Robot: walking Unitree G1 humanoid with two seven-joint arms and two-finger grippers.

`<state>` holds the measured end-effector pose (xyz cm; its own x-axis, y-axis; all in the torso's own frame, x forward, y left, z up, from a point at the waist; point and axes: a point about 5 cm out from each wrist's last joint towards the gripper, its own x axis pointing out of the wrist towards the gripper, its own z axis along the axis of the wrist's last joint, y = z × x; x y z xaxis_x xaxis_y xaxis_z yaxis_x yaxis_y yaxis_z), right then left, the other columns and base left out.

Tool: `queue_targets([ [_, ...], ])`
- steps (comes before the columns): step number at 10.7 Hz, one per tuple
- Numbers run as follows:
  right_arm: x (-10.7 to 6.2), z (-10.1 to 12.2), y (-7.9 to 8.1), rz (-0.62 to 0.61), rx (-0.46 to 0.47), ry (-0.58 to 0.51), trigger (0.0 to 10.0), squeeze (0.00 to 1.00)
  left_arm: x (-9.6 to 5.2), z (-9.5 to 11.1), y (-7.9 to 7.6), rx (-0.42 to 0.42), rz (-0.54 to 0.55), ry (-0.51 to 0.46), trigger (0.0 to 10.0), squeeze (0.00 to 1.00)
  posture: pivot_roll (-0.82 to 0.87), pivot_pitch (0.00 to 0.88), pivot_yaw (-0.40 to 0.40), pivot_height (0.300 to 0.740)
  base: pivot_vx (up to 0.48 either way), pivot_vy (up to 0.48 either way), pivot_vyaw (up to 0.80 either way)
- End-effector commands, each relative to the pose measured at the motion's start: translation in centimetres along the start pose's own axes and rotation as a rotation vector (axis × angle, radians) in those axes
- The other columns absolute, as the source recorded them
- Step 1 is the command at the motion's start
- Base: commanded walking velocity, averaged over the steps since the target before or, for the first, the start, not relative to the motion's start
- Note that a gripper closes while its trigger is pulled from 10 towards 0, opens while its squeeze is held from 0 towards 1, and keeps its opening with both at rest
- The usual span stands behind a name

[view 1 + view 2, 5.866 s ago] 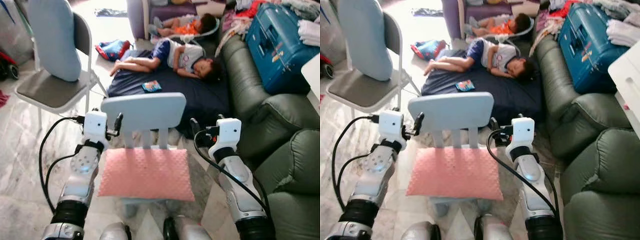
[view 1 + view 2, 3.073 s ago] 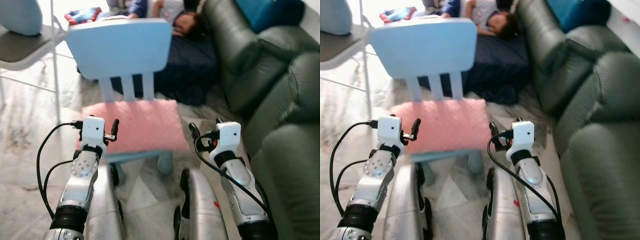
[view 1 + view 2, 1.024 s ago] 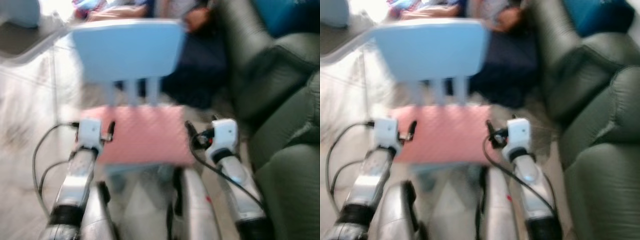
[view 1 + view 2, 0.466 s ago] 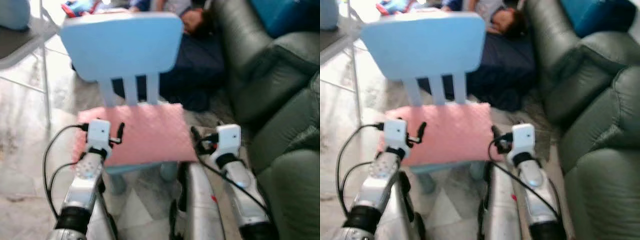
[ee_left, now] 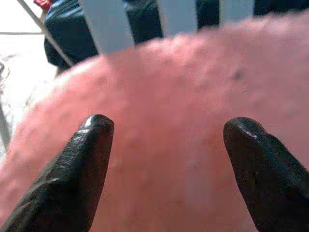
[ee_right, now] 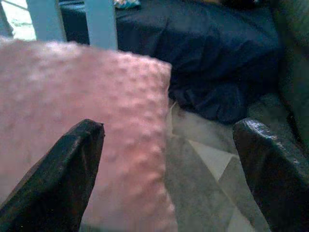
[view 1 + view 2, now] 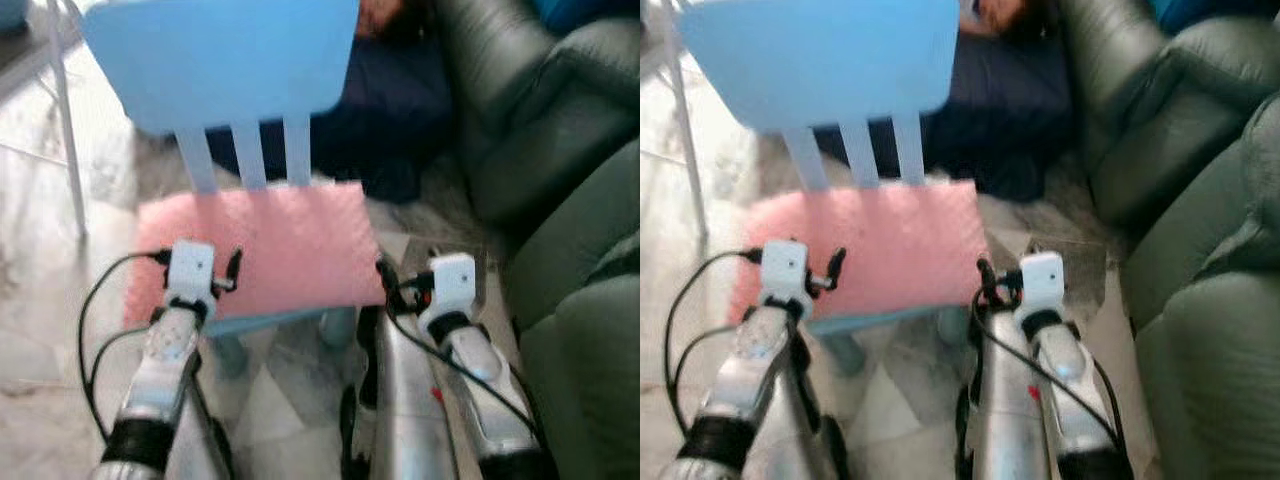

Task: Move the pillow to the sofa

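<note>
On the seat of the small blue chair [image 7: 220, 60] right in front of me lies the pink pillow [image 7: 270, 250], its dimpled cover spread flat below the three back slats and overhanging the seat at its left and right sides. My left pincer [image 7: 232, 268] hovers over the pillow's near left part; through its wrist camera I see both black fingers [image 5: 79, 169] spread wide with pink fabric between them, gripping nothing. My right pincer [image 7: 386, 275] sits just off the pillow's near right corner, and its wrist camera shows its fingers [image 6: 67, 162] equally wide apart, one in front of the pillow's edge and the other out over the marble floor [image 6: 212, 159], with nothing held. Beyond the chair a dark navy mat [image 7: 390, 110] lies on the floor, and part of a person rests on it at the top of my view. To my right stands the dark green sofa [image 7: 560, 200], well apart from the pillow.
</note>
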<state>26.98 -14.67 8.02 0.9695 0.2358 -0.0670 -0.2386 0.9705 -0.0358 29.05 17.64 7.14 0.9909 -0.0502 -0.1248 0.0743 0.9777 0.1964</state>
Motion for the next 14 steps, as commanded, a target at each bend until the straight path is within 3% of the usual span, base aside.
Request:
queue_targets([
  [1,0.2,0.1,-0.2,0.011,-0.004,0.007,10.0,0.00,0.1,-0.1,0.5,0.021,0.022,0.025,10.0,0.00,-0.08,0.259,-0.074,0.404,0.000,0.000,0.00],
  [4,3.5,2.5,-0.5,0.092,-0.019,-0.038,10.0,0.00,1.6,1.9,3.0,0.050,0.106,-0.011,10.0,0.00,-0.06,0.299,-0.084,0.404,0.000,0.000,0.00],
  [5,4.7,3.7,0.0,0.149,0.001,-0.066,10.0,0.45,2.0,2.8,3.5,0.016,0.129,-0.027,10.0,0.22,-0.05,0.314,-0.087,0.404,0.000,0.000,0.00],
  [6,5.3,4.2,0.0,0.160,-0.017,-0.073,10.0,1.00,2.2,3.3,3.7,-0.013,0.132,-0.036,10.0,1.00,-0.05,0.320,-0.091,0.404,0.000,0.000,0.00],
  [8,6.6,5.5,-0.1,0.188,0.007,-0.106,10.0,1.00,2.3,5.3,3.7,-0.015,0.156,-0.072,10.0,1.00,-0.03,0.344,-0.094,0.404,0.000,0.000,0.00],
  [10,6.5,5.7,-0.5,0.161,0.023,-0.111,10.0,1.00,0.6,6.0,3.3,0.003,0.154,-0.077,10.0,1.00,-0.03,0.351,-0.086,0.404,0.000,0.000,0.00],
  [11,6.3,5.4,-0.7,0.150,0.029,-0.099,10.0,1.00,0.2,7.0,3.2,0.023,0.149,-0.133,10.0,0.83,-0.03,0.355,-0.085,0.404,0.000,0.000,0.00],
  [12,6.1,4.9,-1.1,0.123,0.034,-0.084,10.0,0.96,0.1,9.4,3.4,0.075,0.158,-0.235,10.0,0.00,-0.02,0.364,-0.086,0.404,0.000,0.000,0.00],
  [13,6.0,5.7,-1.4,0.087,0.004,-0.135,10.0,0.83,0.1,12.1,2.4,0.206,0.089,-0.338,10.0,0.00,-0.02,0.367,-0.085,0.404,0.000,0.000,0.00],
  [14,6.1,6.1,-1.0,0.103,-0.005,-0.149,10.0,0.83,0.0,13.1,1.8,0.151,0.075,-0.335,10.0,0.00,-0.02,0.364,-0.085,0.404,0.000,0.000,0.00],
])
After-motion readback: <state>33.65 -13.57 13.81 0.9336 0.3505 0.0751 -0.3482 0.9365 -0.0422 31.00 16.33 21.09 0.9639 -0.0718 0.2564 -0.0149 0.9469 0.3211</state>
